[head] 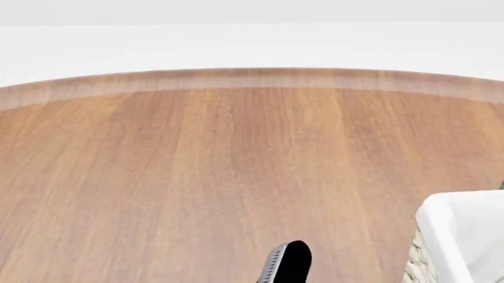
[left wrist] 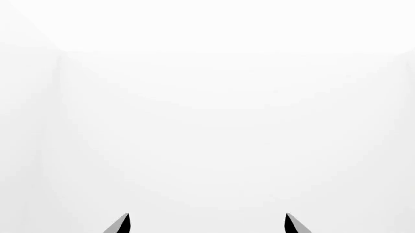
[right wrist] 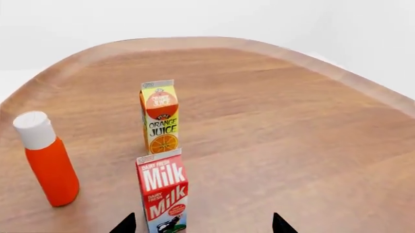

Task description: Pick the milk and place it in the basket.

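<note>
A red milk carton (right wrist: 163,191) read "Dairy Fresh Milk" in white across its top and "Milk" again, slanted, lower down its face, while the yellow-and-orange carton (right wrist: 159,116) behind it carried "Orange Juice" in dark letters above a picture of a halved orange.

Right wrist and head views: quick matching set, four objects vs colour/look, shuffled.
Column 1:
1. milk
2. juice carton
3. bottle
4. basket

Column 2:
A. orange body, white cap
B. white cloth liner over woven wicker
C. red, white lettering
D. yellow and orange, upright behind the red carton

Pairs: 1-C, 2-D, 3-A, 4-B
</note>
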